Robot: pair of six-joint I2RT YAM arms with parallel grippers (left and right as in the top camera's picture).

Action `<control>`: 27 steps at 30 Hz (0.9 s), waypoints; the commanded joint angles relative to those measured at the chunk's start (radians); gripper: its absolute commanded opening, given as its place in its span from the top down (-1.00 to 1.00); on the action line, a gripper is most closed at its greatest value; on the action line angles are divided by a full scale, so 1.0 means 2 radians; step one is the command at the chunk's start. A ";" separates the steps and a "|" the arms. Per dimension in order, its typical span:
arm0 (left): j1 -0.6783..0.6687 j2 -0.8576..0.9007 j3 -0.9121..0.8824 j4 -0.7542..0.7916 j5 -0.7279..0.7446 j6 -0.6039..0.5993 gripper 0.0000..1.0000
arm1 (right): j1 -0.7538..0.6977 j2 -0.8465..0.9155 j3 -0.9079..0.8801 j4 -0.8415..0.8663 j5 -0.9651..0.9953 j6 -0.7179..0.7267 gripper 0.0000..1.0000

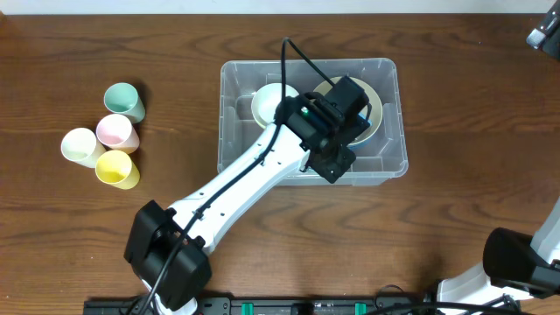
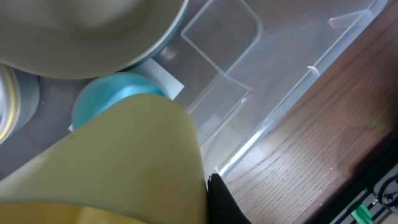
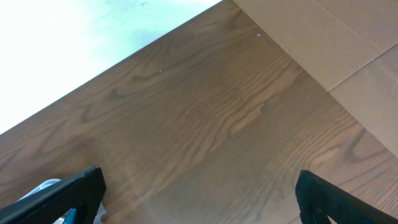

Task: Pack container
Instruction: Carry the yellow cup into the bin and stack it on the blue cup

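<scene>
In the upper centre of the overhead view: one large clear plastic rectangular container (image 1: 389, 74) with rounded corners, standing on the brown wood-grain table (image 1: 455, 236). Contents, left half: one round cream bowl (image 1: 265, 103). Contents, right half, beneath the left gripper (image 1: 339, 114): one round cream bowl, blue outside, and a light-blue cup (image 2: 112, 93), with a pale yellow cup held over them, all seen from the left wrist, close by the container's clear wall. Left gripper: fingers drawn together, with one dark fingertip (image 2: 217, 199) showing against the yellow cup's edge. It is judged to be pinching that cup's rim, and the cup is not yet released. At the left of the overhead frame, well apart from the container, are four plastic cups clustered close: mint green cup (image 1: 124, 101), pink cup (image 1: 116, 131), cream-white cup (image 1: 80, 146) and yellow cup (image 1: 117, 168). None is packed. Right gripper (image 3: 199, 190): fingers wide apart with nothing between them, over bare table and away from the container. Progress, as a judgement: bowls in or nearly in. Left to do: letting go of the yellow cup and packing all four cups, so roughly the middle of the job.
</scene>
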 commanded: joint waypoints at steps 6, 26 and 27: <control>0.005 0.009 0.007 0.001 -0.007 0.009 0.88 | -0.003 -0.001 -0.001 0.000 0.005 0.009 -0.99; 0.010 0.007 0.007 0.006 -0.046 0.006 -0.15 | -0.003 -0.001 -0.001 0.000 0.005 0.009 -0.99; 0.014 0.004 0.007 0.006 -0.046 0.004 -0.15 | -0.003 -0.001 -0.001 0.000 0.005 0.009 -0.99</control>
